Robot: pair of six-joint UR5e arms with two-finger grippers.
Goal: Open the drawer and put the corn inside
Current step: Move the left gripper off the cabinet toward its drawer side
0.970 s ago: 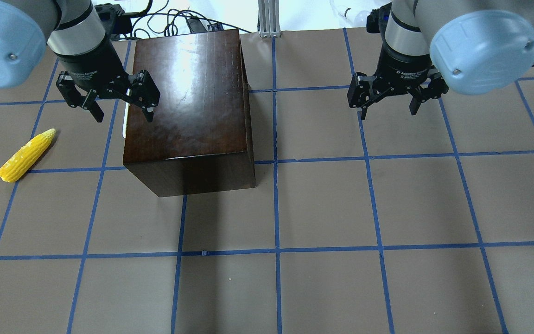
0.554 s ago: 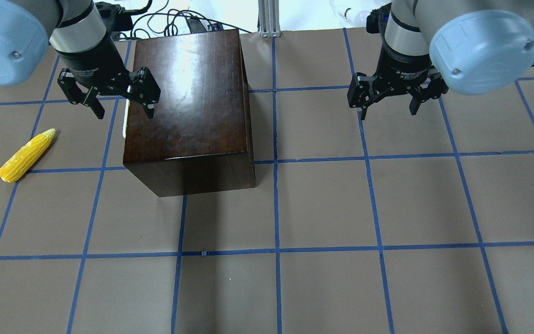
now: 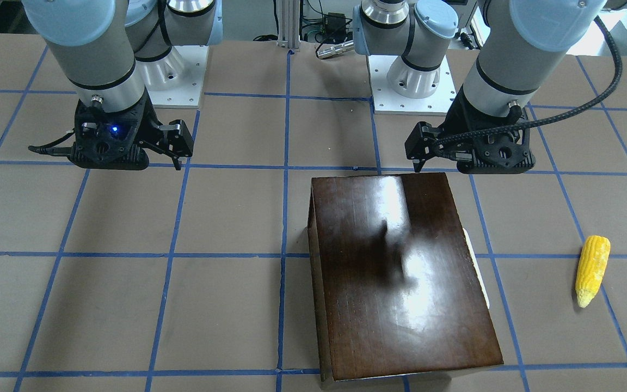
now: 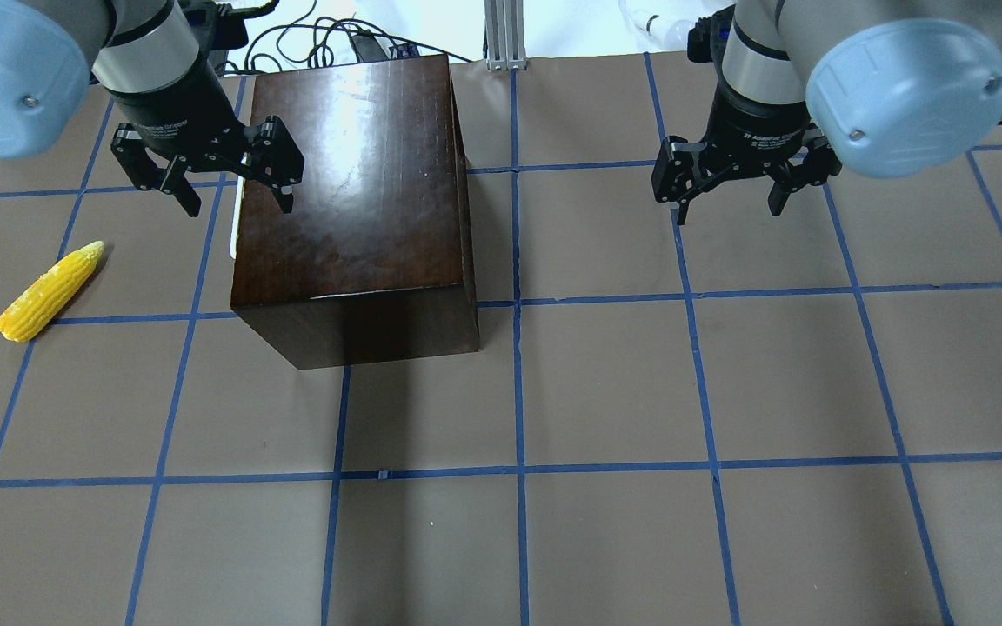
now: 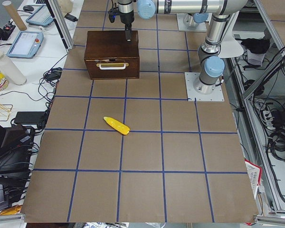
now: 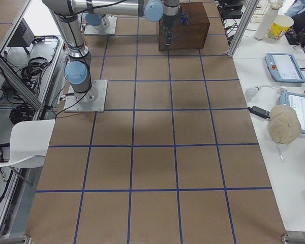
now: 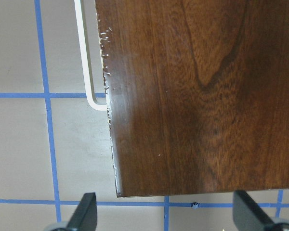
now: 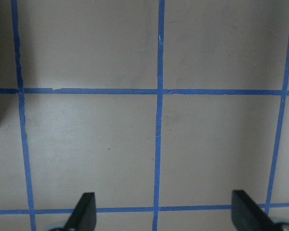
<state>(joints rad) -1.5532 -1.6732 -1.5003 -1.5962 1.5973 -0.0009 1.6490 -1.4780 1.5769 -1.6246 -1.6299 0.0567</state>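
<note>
I see the box (image 4: 353,174) as dark wood polished glossy enough to throw white glare, its edge chipped pale, while the corn (image 4: 49,291) looks bumpy and the table (image 4: 640,391) cover matt, papery brown

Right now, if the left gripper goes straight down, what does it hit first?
Probably the dark box, on top near the corner by the drawer handle; the left gripper straddles that edge, so part of it might reach the table.
</note>
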